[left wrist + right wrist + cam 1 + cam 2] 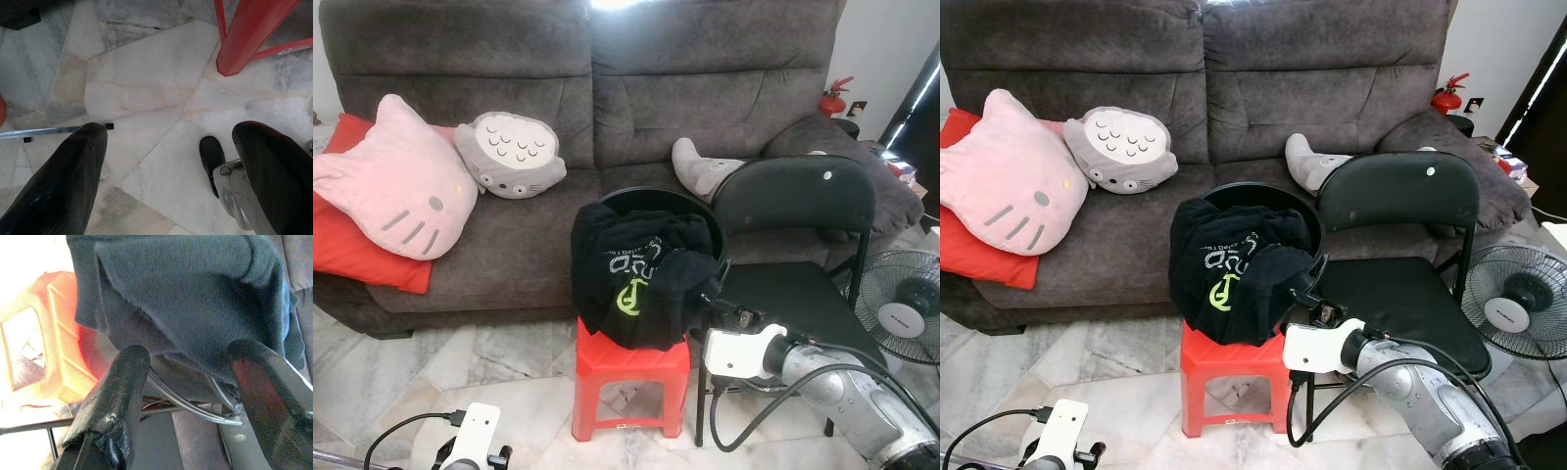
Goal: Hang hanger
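Hanger [195, 406] wire under black shirt [636, 274] | right gripper [190, 396] jaws spread around it | left gripper [171, 166] low, jaws apart, empty

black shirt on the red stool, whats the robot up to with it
The right gripper is reaching, fingers open, at the lower edge of the black T-shirt with green print that is draped over a round black basket on the red plastic stool. A thin metal wire hanger sticks out under the cloth between the fingers, not yet gripped. The left gripper hangs open above the marble floor.
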You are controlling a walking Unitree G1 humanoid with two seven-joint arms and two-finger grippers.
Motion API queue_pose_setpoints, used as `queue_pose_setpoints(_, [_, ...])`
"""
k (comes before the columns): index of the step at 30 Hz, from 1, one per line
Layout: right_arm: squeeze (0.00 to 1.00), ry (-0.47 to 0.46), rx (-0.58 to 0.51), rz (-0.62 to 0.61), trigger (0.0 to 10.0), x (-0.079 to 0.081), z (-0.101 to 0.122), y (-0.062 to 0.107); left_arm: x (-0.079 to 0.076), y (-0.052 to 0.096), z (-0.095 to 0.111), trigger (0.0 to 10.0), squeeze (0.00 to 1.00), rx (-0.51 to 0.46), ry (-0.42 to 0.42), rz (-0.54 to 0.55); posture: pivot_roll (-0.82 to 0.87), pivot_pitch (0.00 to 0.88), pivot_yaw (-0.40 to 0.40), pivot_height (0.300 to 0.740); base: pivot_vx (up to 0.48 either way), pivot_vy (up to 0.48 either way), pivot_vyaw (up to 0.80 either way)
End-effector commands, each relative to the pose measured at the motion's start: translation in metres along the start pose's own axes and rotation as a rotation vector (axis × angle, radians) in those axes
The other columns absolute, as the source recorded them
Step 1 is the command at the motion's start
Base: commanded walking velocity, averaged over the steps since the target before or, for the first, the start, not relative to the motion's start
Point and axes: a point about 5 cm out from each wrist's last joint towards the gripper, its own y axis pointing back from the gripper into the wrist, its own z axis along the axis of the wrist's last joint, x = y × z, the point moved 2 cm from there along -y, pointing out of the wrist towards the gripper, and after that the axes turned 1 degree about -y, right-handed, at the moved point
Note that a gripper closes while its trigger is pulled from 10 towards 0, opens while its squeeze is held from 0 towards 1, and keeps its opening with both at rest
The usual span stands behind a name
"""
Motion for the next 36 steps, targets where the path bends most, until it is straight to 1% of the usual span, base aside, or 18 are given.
queue_pose_setpoints(1, [0.00,0.018,0.014,-0.011,10.0,-0.006,-0.003,0.000,0.001,0.001,-0.003,10.0,0.00,0.008,-0.008,0.002,-0.03,0.000,-0.023,0.740,0.000,0.000,0.00])
queue_pose_setpoints(5, [0.00,0.029,0.012,-0.013,10.0,-0.008,-0.002,-0.004,0.001,0.000,-0.002,10.0,0.00,0.008,-0.009,0.002,-0.03,0.000,-0.022,0.740,0.000,0.000,0.00])
queue_pose_setpoints(7, [0.00,0.058,0.000,-0.009,10.0,-0.010,-0.001,-0.006,0.001,0.000,-0.002,10.0,0.00,0.007,-0.010,0.003,-0.03,0.000,-0.021,0.740,0.000,0.000,0.00])
queue_pose_setpoints(12, [0.00,0.083,-0.014,-0.014,10.0,-0.014,0.001,-0.010,0.001,0.000,-0.002,10.0,0.00,0.007,-0.011,0.003,-0.03,0.000,-0.021,0.740,0.000,0.000,0.00])
queue_pose_setpoints(32, [0.00,0.135,-0.059,-0.035,10.0,-0.028,0.007,-0.017,0.000,0.001,-0.003,10.0,0.00,0.007,-0.012,0.001,-0.02,0.000,-0.021,0.740,0.000,0.000,0.00])
queue_pose_setpoints(34, [0.00,0.163,-0.080,-0.063,10.0,-0.035,0.011,-0.017,0.000,0.001,-0.003,10.0,0.00,0.007,-0.013,0.002,-0.02,0.000,-0.021,0.740,0.000,0.000,0.00])
queue_pose_setpoints(35, [0.00,0.163,-0.080,-0.063,10.0,-0.035,0.011,-0.017,0.000,0.001,-0.003,10.0,0.00,0.007,-0.013,0.002,-0.02,0.000,-0.021,0.740,0.000,0.000,0.00])
queue_pose_setpoints(36, [0.00,0.163,-0.091,-0.077,10.0,-0.038,0.013,-0.017,0.001,0.001,-0.003,10.0,0.00,0.007,-0.013,0.002,-0.02,0.000,-0.020,0.740,0.000,0.000,0.00])
